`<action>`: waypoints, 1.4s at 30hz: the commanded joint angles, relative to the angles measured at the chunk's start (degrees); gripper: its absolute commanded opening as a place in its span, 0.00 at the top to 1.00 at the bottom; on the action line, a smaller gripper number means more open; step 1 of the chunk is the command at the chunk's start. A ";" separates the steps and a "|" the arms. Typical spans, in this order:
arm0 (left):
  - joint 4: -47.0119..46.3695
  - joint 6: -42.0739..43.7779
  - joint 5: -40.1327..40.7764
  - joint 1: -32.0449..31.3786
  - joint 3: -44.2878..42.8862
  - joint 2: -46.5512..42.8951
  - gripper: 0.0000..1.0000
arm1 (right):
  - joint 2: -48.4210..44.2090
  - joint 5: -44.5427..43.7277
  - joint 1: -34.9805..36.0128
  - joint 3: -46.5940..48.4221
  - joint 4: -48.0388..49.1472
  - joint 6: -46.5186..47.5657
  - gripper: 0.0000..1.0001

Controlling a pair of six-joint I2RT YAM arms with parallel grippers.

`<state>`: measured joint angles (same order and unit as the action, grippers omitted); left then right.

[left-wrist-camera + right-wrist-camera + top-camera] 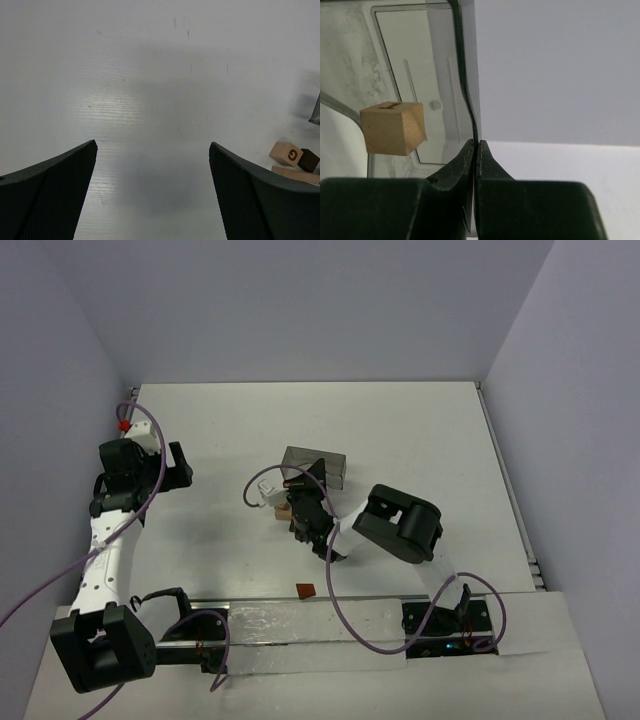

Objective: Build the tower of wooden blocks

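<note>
No stacked tower shows; the wooden cubes lie loose. A tan cube (285,510) lies left of my right gripper (303,492). The left wrist view shows a tan lettered cube (286,152), a dark brown cube (308,160) and another tan block (295,175) at its right edge. A reddish-brown cube (304,590) lies near the front rail. My right gripper (474,145) is shut on the wall of the grey translucent bin (462,75), holding it tipped. A tan cube (394,127) sits inside the bin. My left gripper (152,145) is open and empty over bare table at the left (180,466).
The grey bin (318,467) stands mid-table. My right wrist's small white camera shows left of it. Purple cables loop around both arms. Walls close the table on the left, back and right.
</note>
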<state>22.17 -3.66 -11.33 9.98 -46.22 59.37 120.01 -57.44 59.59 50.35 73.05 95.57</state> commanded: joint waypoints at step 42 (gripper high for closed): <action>-1.25 2.34 -8.24 0.48 -3.74 -1.50 0.01 | -29.98 23.94 -10.58 20.79 -94.51 -78.41 1.00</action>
<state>22.27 -1.72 -17.01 10.22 -47.09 58.37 91.04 -42.88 49.85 69.42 -1.49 31.18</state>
